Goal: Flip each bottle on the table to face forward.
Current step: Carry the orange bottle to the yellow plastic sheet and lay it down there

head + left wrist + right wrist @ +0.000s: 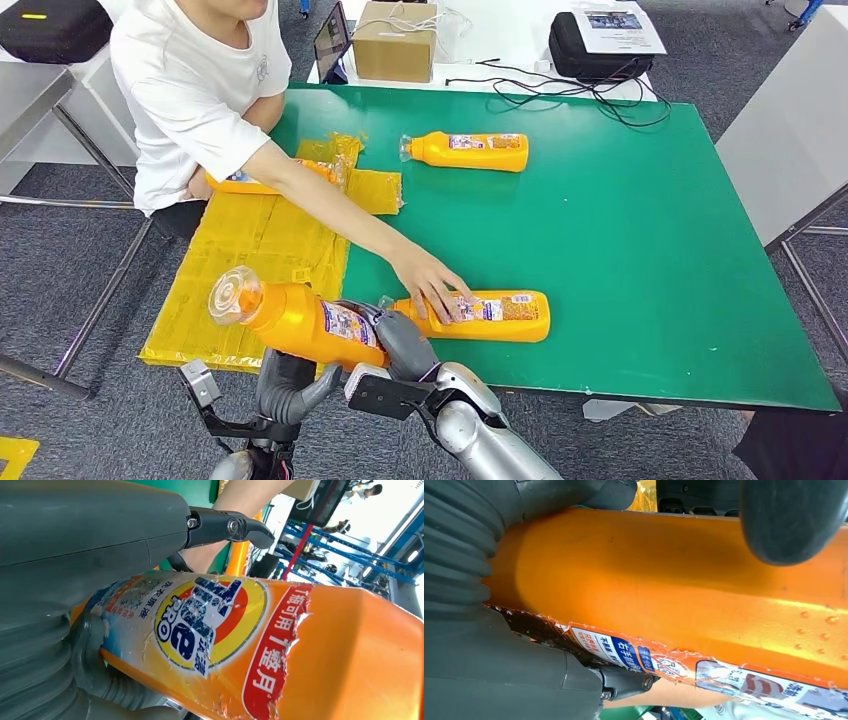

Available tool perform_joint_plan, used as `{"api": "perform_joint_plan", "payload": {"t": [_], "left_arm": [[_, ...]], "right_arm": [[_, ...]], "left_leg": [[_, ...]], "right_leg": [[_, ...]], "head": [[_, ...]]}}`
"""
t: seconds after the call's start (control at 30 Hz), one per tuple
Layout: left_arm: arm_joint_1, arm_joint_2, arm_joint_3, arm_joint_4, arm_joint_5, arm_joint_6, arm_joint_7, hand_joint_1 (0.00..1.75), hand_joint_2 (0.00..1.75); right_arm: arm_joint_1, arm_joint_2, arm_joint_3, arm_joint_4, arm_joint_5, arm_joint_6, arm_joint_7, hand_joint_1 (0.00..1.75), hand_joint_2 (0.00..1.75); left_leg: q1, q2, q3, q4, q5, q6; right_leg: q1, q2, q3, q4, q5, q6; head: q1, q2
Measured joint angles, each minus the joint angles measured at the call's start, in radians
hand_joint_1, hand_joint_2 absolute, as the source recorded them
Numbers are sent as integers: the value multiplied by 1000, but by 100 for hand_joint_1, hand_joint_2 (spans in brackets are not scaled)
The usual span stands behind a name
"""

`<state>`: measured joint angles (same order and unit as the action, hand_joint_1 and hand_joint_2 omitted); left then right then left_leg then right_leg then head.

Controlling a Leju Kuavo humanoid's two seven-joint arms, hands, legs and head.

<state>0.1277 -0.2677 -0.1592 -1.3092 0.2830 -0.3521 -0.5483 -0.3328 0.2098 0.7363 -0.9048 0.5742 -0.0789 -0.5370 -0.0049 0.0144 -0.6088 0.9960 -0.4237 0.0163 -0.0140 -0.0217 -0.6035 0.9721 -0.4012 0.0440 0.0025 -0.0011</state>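
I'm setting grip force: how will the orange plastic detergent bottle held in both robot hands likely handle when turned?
The orange plastic detergent bottle looks rigid, so it should hold its shape. Its glossy sides and peeling label may slip under the left robot hand and right robot hand. Its flattened body probably won't roll.

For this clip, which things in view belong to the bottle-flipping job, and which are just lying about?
Job:
- held bottle, gripped by left robot hand and right robot hand
- near bottle under a person's hand
- far bottle
- bottle by the person

Lying about:
- yellow sheets
- cardboard box
- black bag
- cables
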Motion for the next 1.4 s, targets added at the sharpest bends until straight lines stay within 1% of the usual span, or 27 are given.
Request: {"api": "perform_joint_plan", "payload": {"t": [0.2, 0.23, 0.27, 0.3, 0.33, 0.37, 0.4, 0.43, 0.47, 0.5, 0.53, 0.57, 0.63, 0.67, 0.7, 0.77, 1.0, 1.13, 1.2, 1.4], "left_arm": [[-19, -7, -3, -2, 25, -36, -16, 1, 175], [-20, -6, -1, -2, 33, -41, -17, 40, 175], [-21, -6, 1, -2, 40, -48, -17, 84, 175], [-21, -6, 4, -3, 46, -56, -18, 127, 175], [-21, -6, 7, -3, 50, -63, -18, 170, 175], [-21, -6, 10, -3, 52, -67, -19, 175, 175], [-21, -6, 14, -3, 52, -70, -20, 175, 175], [-21, -6, 16, -3, 49, -72, -23, 175, 175], [-21, -6, 19, -3, 46, -72, -26, 175, 175], [-21, -6, 21, -4, 36, -73, -31, 175, 175], [-21, -6, 23, -4, 24, -72, -37, 175, 175], [-20, -6, 24, -4, 7, -69, -46, 175, 175], [-20, -6, 25, -5, -30, -59, -64, 175, 175], [-21, -6, 27, -6, -47, -53, -72, 175, 175], [-21, -6, 29, -7, -58, -48, -77, 175, 175], [-21, -6, 34, -9, -74, -43, -84, 175, 175], [-23, -5, 55, -11, -93, -40, -87, 175, 175], [-25, 1, 64, -23, -156, 4, -84, 175, 175], [-35, 8, 71, -37, -215, 62, -82, 175, 175], [-98, 52, 126, -62, -527, 359, -51, 175, 175]], "right_arm": [[19, 11, 27, 13, -2, 13, -8, 175, 175], [18, 12, 28, 17, -3, 14, -10, 175, 175], [17, 13, 30, 20, -4, 14, -12, 175, 175], [16, 14, 33, 22, -5, 14, -14, 170, 175], [14, 14, 35, 25, -6, 14, -15, 148, 175], [12, 15, 38, 29, -7, 15, -16, 120, 175], [9, 15, 40, 32, -8, 15, -16, 106, 175], [7, 16, 42, 36, -8, 15, -15, 104, 175], [5, 18, 44, 41, -8, 15, -12, 117, 175], [2, 19, 45, 46, -8, 16, -9, 136, 175], [-1, 21, 47, 52, -7, 17, -3, 141, 175], [-7, 23, 49, 60, -6, 18, 3, 112, 175], [-21, 25, 55, 79, -1, 24, 17, 42, 175], [-28, 27, 60, 88, 1, 27, 23, 7, 131], [-34, 29, 65, 96, 3, 30, 28, 0, 87], [-45, 32, 73, 112, 9, 34, 35, 0, 0], [-54, 48, 87, 136, 14, 10, 51, 0, 0], [-33, 47, 83, 133, 1, -18, 47, 0, 0], [-7, 43, 75, 123, 0, -40, 43, 0, 0], [132, 12, 12, 18, 32, -118, 15, 0, 0]], "left_leg": [[0, 0, 0, 0, 0, 0], [0, 0, 0, 0, 0, 0], [0, 0, 0, 0, 0, 0], [0, 0, 0, 0, 0, 0], [0, 0, 0, 0, 0, 0], [0, 0, 0, 0, 0, 0], [0, 0, 0, 0, 0, 0], [0, 0, 0, 0, 0, 0], [0, 0, 0, 0, 0, 0], [0, 0, 0, 0, 0, 0], [0, 0, 0, 0, 0, 0], [0, 0, 0, 0, 0, 0], [0, 0, 0, 0, 0, 0], [0, 0, 0, 0, 0, 0], [0, 0, 0, 0, 0, 0], [0, 0, 0, 0, 0, 0], [0, 0, 0, 0, 0, 0], [0, 0, 0, 0, 0, 0], [0, 0, 0, 0, 0, 0], [0, 0, 0, 0, 0, 0]], "right_leg": [[0, 0, 0, 0, 0, 0], [0, 0, 0, 0, 0, 0], [0, 1, 0, 0, 0, 0], [0, 0, 0, 0, 0, 0], [0, 0, 0, 0, 0, 0], [0, 0, 0, 0, 0, 0], [0, 0, 0, 0, 0, 0], [0, 0, 0, 0, 0, 0], [0, 0, 0, 0, 0, 0], [0, 1, 0, 0, 0, 0], [0, 1, 0, 0, 0, 0], [0, 1, 0, 0, 0, 0], [0, 1, 0, 0, 0, 0], [0, 1, 0, 0, 0, 0], [0, 1, 0, 0, 0, 0], [0, 1, 0, 0, 0, 0], [0, 1, 0, 0, 0, 0], [0, 0, -1, 0, 0, 0], [0, 0, 0, 0, 0, 0], [0, 0, 0, 0, 0, 0]], "head": [[1, 0], [0, 0], [1, 0], [1, 0], [0, 0], [0, 0], [0, 0], [0, 0], [0, 0], [0, 0], [0, 0], [0, 0], [0, 0], [0, 0], [0, 0], [0, 0], [0, 0], [0, 0], [1, 0], [1, 0]]}}
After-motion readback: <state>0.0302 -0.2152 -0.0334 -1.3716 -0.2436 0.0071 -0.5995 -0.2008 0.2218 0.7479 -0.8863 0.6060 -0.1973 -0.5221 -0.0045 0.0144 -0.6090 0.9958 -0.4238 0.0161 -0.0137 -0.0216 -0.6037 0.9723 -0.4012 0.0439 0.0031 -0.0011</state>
